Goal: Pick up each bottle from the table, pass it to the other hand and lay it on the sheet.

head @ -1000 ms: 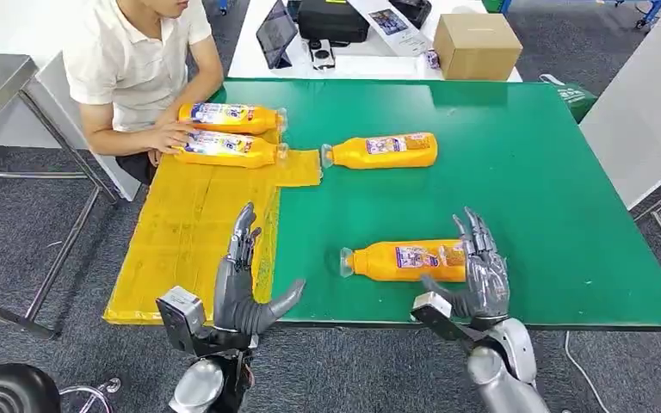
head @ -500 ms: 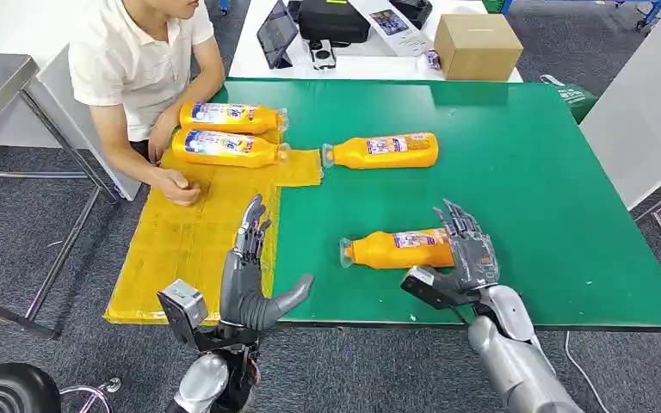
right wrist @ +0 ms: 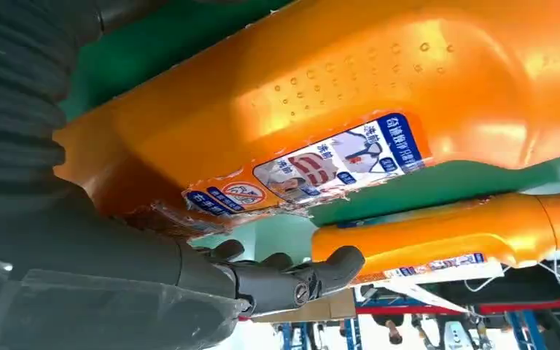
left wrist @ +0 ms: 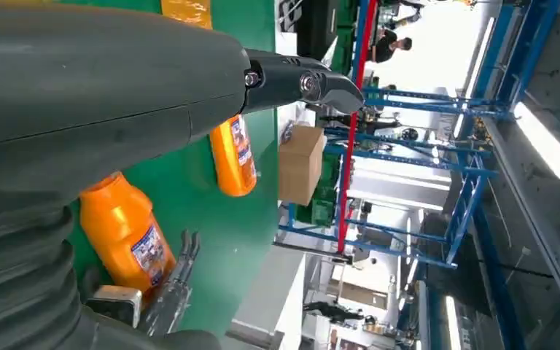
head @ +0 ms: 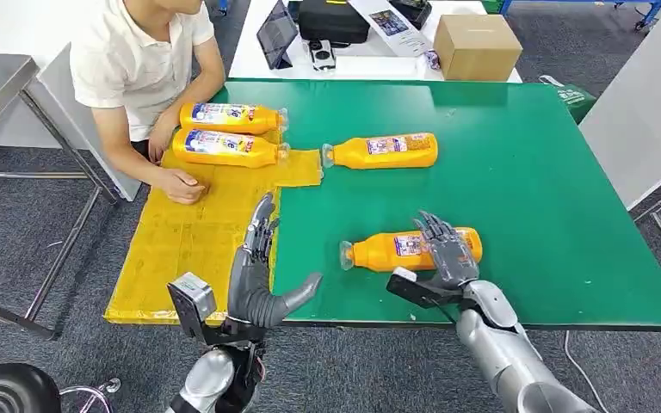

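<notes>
The right hand (head: 444, 249) is reaching over the base end of the near bottle (head: 387, 249), fingers spread across its upper side and draping onto the labelled body. In the right wrist view the orange body (right wrist: 321, 95) is lying directly against the palm side, with the fingers (right wrist: 292, 281) spread over it; the grip is not closed, since the fingers are still reading as splayed in the head view. The bottle is resting on the green table (head: 534, 189), on its side, and is not yet lifted.

The governing relation is the bottle's long axis: it is running roughly left to right across the table, cap pointing toward the robot's left, base under the right hand. The left hand (head: 258, 275) is waiting with fingers apart and thumb out, holding nothing, at the seam between the yellow sheet (head: 189, 232) and the green surface. The cap end is therefore facing the receiving hand, which is favouring a handover along the axis.

The far bottle (head: 381, 151) is lying parallel, well apart, nearer the sheet's corner. Two bottles (head: 224, 131) are already lying on the sheet beside a person's hand (head: 181, 185).
</notes>
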`<state>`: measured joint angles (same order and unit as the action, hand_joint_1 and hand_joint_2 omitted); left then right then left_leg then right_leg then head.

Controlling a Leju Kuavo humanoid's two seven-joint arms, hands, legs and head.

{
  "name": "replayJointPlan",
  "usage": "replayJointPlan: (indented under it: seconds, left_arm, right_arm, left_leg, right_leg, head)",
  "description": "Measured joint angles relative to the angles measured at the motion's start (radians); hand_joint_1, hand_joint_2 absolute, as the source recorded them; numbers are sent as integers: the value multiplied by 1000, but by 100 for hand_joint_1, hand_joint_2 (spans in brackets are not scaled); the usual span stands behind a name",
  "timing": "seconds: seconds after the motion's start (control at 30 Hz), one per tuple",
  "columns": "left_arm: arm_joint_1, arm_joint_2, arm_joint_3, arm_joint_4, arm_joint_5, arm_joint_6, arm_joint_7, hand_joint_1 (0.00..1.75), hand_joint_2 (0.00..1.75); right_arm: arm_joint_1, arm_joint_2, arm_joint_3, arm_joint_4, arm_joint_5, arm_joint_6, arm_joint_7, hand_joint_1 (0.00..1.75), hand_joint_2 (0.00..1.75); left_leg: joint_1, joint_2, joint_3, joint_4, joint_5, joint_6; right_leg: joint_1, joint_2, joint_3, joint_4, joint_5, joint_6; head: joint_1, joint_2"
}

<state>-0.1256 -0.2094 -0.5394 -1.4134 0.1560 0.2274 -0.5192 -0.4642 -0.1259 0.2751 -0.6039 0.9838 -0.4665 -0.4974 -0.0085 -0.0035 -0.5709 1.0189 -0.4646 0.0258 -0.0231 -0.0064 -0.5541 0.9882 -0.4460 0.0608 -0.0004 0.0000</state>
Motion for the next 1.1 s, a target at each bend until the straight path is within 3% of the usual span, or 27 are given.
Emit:
replayJointPlan:
  seconds: [0.3,0.7,1.1]
  left_arm:
    - [-5,0,-15,5,-31,1,17,0,175]
    - [16,0,-15,-8,-70,-14,69,0,175]
    - [31,0,-6,-21,-62,-45,85,0,175]
  right_arm:
    - [-44,-17,75,11,83,116,119,0,175]
    - [-25,-82,221,-148,230,197,459,0,175]
    - [35,-125,237,-278,241,259,510,0,175]
  left_leg:
    - [0,2,4,0,0,0]
    - [0,1,7,0,1,1]
    - [0,1,4,0,1,1]
  right_leg:
    - [0,3,2,0,0,0]
    - [0,2,7,0,1,1]
    - [0,2,4,0,1,1]
  head:
    - [0,0]
    - [0,0]
    - [0,0]
